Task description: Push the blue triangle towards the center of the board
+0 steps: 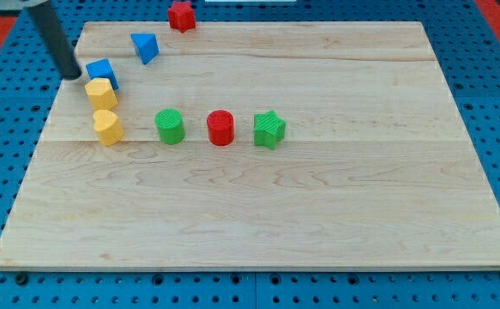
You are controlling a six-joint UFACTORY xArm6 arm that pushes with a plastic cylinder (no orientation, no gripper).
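Observation:
The blue triangle [145,46] lies near the view's top left of the wooden board [318,197]. My tip [70,74] is at the board's left edge, below and to the left of the triangle, just left of a blue cube [102,74]. The rod rises from it toward the view's top left corner. The tip is apart from the triangle.
A yellow hexagonal block [100,93] sits just under the blue cube, and a yellow heart-like block [107,126] below that. A green cylinder [170,125], red cylinder [220,128] and green star [268,130] form a row. A red star block [181,16] is at the top edge.

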